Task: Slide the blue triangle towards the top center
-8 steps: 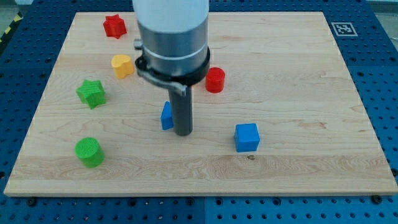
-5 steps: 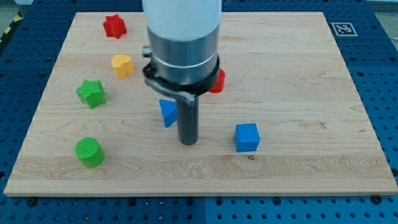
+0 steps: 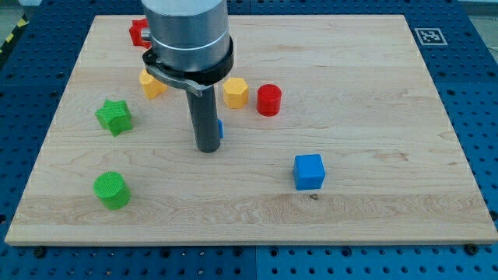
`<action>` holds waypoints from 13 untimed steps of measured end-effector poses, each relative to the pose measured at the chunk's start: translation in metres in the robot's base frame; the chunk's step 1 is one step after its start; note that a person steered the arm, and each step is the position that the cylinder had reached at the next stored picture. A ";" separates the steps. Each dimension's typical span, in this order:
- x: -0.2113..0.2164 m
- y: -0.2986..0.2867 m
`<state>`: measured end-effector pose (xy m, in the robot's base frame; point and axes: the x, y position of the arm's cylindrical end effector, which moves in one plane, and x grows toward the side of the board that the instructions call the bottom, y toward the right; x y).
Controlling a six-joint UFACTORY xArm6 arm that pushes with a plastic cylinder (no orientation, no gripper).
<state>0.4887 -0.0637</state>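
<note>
The blue triangle [image 3: 220, 129] is almost wholly hidden behind my rod; only a blue sliver shows at the rod's right edge, near the board's middle. My tip [image 3: 206, 149] rests on the board just below and in front of that sliver, touching or nearly touching the block. The arm's wide grey body covers the board above it.
A yellow hexagon [image 3: 235, 92] and a red cylinder [image 3: 269, 99] lie above right of the tip. A yellow block [image 3: 149, 82] and a red star [image 3: 138, 32] sit partly behind the arm. A green star [image 3: 114, 116], a green cylinder [image 3: 111, 190] and a blue cube [image 3: 309, 171] lie around.
My rod has moved left and up the view, from the triangle's lower right to in front of it. The triangle sits slightly higher and right. The yellow hexagon is uncovered.
</note>
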 end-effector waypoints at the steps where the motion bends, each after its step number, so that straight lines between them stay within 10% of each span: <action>1: -0.034 0.000; 13: -0.148 0.012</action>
<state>0.3403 -0.0521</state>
